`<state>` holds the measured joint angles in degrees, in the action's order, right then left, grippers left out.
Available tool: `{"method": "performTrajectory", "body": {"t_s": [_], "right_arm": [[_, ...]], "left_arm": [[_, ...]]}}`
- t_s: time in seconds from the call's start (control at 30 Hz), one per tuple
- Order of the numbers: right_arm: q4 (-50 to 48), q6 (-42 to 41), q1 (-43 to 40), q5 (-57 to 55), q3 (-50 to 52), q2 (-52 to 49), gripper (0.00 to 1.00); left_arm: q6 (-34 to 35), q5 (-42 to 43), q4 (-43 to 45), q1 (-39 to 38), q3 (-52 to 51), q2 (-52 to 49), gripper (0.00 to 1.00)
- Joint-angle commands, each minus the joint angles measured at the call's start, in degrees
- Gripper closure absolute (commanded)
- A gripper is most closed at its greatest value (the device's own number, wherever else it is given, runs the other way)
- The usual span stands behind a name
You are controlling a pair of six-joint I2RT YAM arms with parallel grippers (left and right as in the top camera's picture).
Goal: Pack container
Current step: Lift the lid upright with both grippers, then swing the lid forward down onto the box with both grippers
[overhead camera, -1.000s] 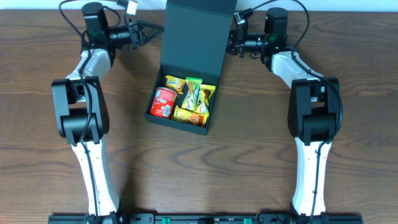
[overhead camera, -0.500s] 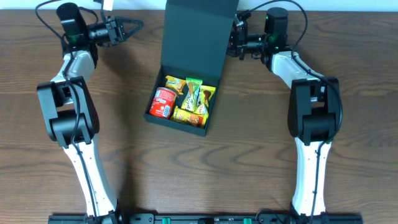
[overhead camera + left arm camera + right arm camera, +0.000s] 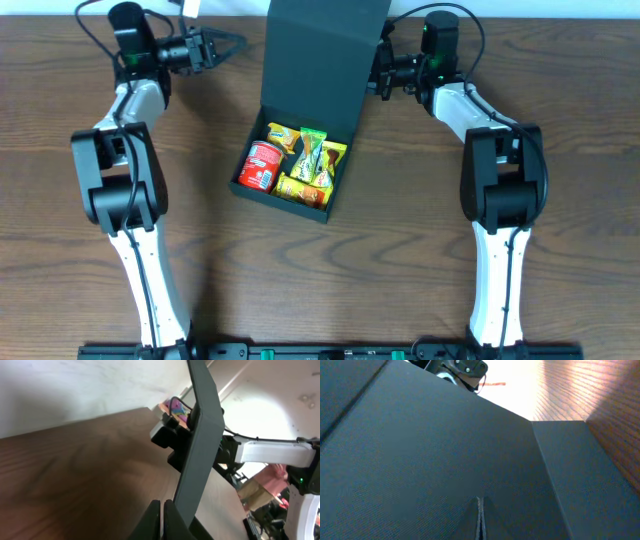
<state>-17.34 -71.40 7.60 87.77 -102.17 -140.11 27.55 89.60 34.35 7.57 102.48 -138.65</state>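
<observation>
The container (image 3: 280, 201), a dark teal box, sits open mid-table with its flap lid (image 3: 320, 55) standing up at the back. Inside lie a red round snack (image 3: 263, 165) and yellow and green packets (image 3: 312, 152). My left gripper (image 3: 238, 42) is shut and empty, hanging a little to the left of the lid. In the left wrist view its fingertips (image 3: 162, 503) point at the lid (image 3: 200, 445), seen edge-on. My right gripper (image 3: 380, 72) is shut, with its tips (image 3: 479, 501) against the lid's outer face (image 3: 420, 460).
Brown wooden table (image 3: 560, 250) all round the box. The table's far edge and a white wall (image 3: 75, 385) lie just behind both grippers. The right arm (image 3: 270, 452) shows behind the lid in the left wrist view.
My left gripper swung left away from the lid, then came part of the way back. The lid's top edge has leaned slightly to the right. The right gripper has stayed at the lid.
</observation>
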Motion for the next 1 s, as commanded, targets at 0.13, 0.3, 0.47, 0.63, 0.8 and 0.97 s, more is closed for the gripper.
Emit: {"method": "performTrajectory", "body": {"t_s": [0.13,0.3,0.47,0.63,0.8,0.97], "right_arm": [[-0.15,-2.12,3.63,1.62,-0.46,-0.15,0.98],[-0.31,-3.04,4.68,1.62,-0.46,-0.15,0.98],[-6.49,-8.68,5.16,1.62,-0.46,-0.15,0.99],[-12.20,-14.29,5.20,1.62,-0.46,-0.15,0.99],[-13.35,-16.79,6.14,1.62,-0.46,-0.15,0.99],[-13.35,-17.97,8.39,1.62,-0.46,-0.15,0.99]], "left_arm": [[-3.45,-4.00,-0.44,-2.38,1.20,-1.73,0.94],[-6.19,-8.92,-3.61,-3.34,1.20,-1.73,0.94],[-6.47,-5.14,-3.93,-3.54,1.20,-1.73,0.94],[-5.44,1.09,-3.87,-3.52,1.20,-1.73,0.95],[-1.53,1.07,-3.87,-3.52,1.20,-1.70,0.95],[4.55,1.09,-3.85,-3.78,1.20,-1.70,0.94]]}}
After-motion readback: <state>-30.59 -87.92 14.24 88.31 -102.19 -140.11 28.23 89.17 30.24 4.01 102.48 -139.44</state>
